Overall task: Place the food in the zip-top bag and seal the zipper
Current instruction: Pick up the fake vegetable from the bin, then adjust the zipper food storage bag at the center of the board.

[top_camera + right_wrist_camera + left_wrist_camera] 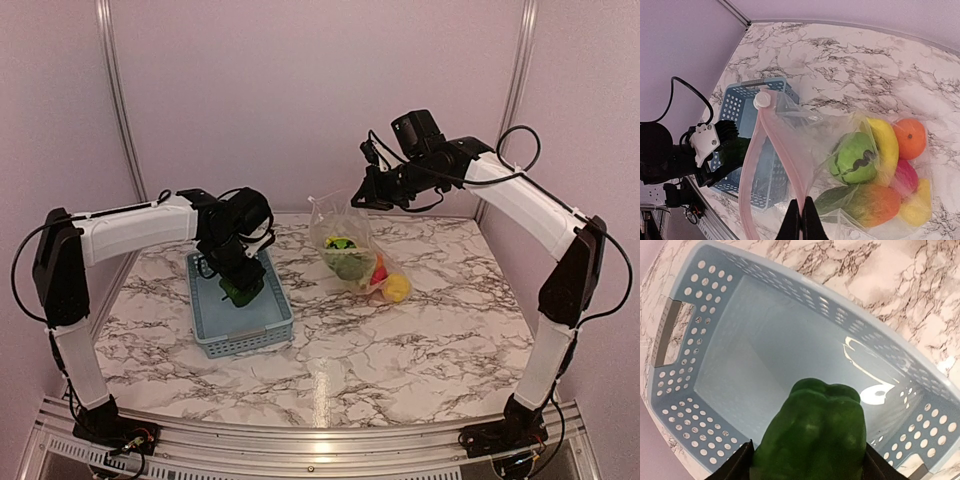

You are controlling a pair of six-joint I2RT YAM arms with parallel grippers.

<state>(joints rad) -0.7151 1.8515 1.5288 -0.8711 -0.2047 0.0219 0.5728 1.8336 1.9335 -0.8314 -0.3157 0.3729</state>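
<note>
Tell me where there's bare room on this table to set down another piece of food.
Free: the near strip of table in front of the basket, and the right side beyond the bag. The basket floor is bare below the pepper. Crowded: the narrow gap between basket and bag.

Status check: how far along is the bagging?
Done: several food pieces sit in the bag. In hand: left gripper holds a pepper, the only piece visible in the basket; right gripper pinches the zipper, mouth open. Left: bag the pepper, seal.
</note>
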